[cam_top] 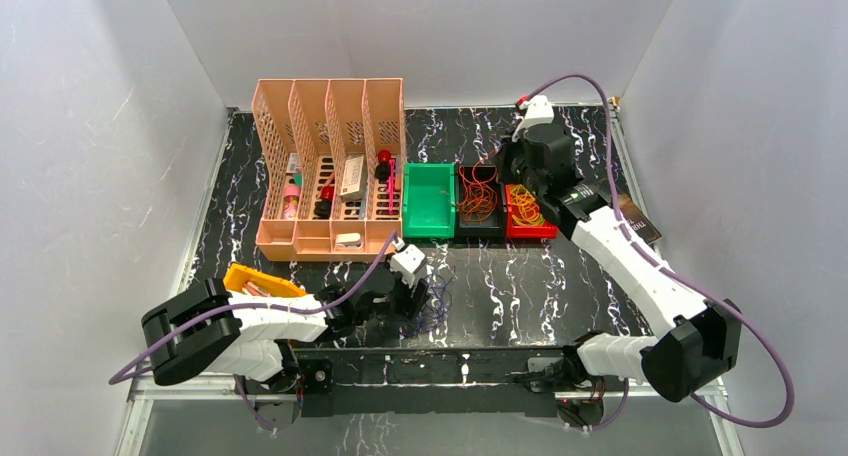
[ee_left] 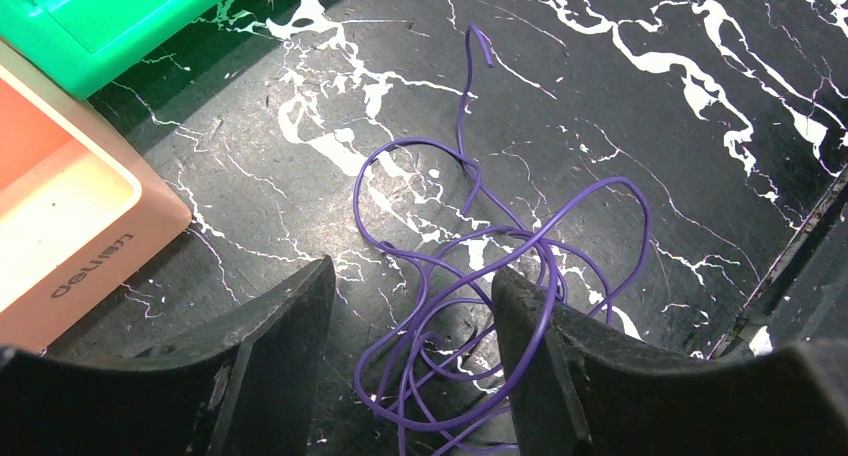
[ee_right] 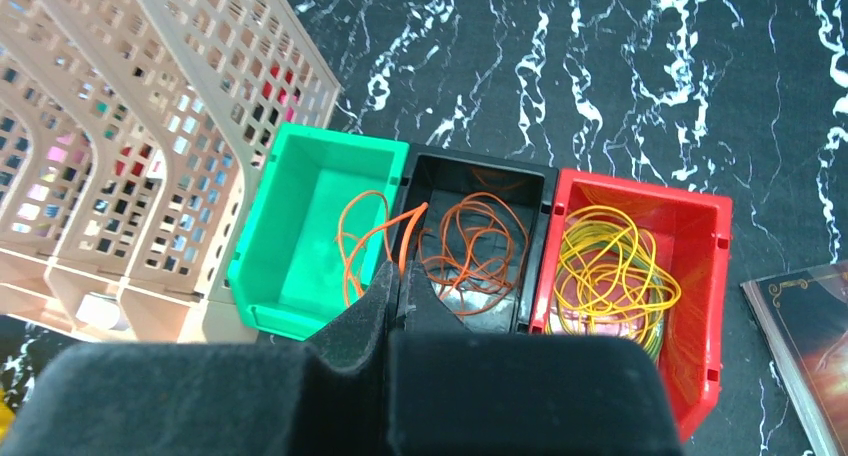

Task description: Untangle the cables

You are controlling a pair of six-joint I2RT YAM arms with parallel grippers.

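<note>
The purple cable (ee_left: pixel 500 234) lies loosely tangled on the tabletop (ee_left: pixel 620 76), nearer the arm bases than the black bin (ee_right: pixel 480 166) and to its left, beneath the left gripper's (ee_left: pixel 412 276) spread jaws. The right gripper's (ee_right: pixel 400 271) jaws are pressed together, apparently pinching an orange cable (ee_right: pixel 414 226) at that bin. Both cables look light, springy and slippery, and are best pinched at a free outer loop.

We're looking at a robotics lab test cell: plain white panels (cam_top: pixel 100 126) box in a black marble-print table (cam_top: pixel 520 296). A left arm (cam_top: pixel 270 321) and a right arm (cam_top: pixel 630 256) are bolted in front of the peach file organizer (cam_top: pixel 330 166), with sorting bins (cam_top: pixel 430 201) just right of it.
</note>
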